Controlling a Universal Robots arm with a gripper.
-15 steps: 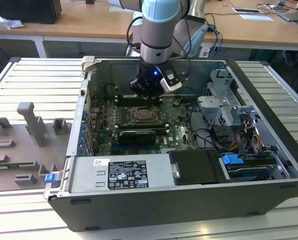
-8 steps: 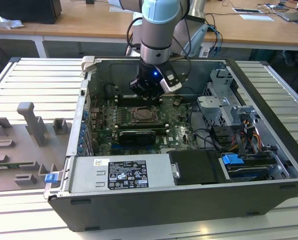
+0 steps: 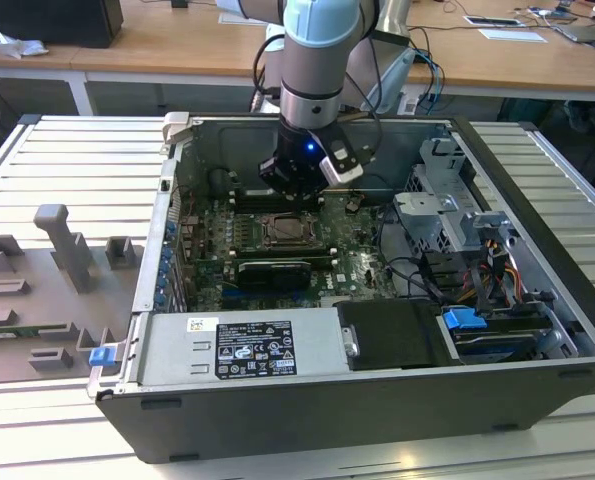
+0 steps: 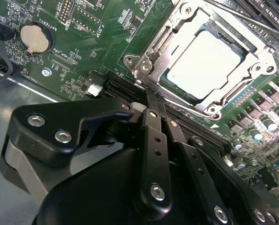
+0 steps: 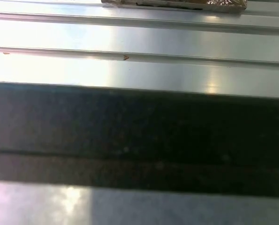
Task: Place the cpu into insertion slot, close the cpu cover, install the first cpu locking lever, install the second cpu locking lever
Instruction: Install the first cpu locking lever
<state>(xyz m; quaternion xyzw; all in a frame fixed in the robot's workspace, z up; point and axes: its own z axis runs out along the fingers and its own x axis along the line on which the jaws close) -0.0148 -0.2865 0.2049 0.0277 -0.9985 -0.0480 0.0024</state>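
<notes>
Already the cpu (image 4: 202, 65) sits in its socket beneath the cpu cover (image 4: 177, 37); the gripper (image 4: 146, 96), fingers pressed together and empty, points at the cover's near corner.

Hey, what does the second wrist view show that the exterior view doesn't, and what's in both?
Second wrist view alone: the gripper with fingers together near the socket corner, the cpu's pale face seated under the cpu cover, and a coin battery. Exterior view alone: the computer case, the power supply, and the arm. Both: the green motherboard and socket.
</notes>
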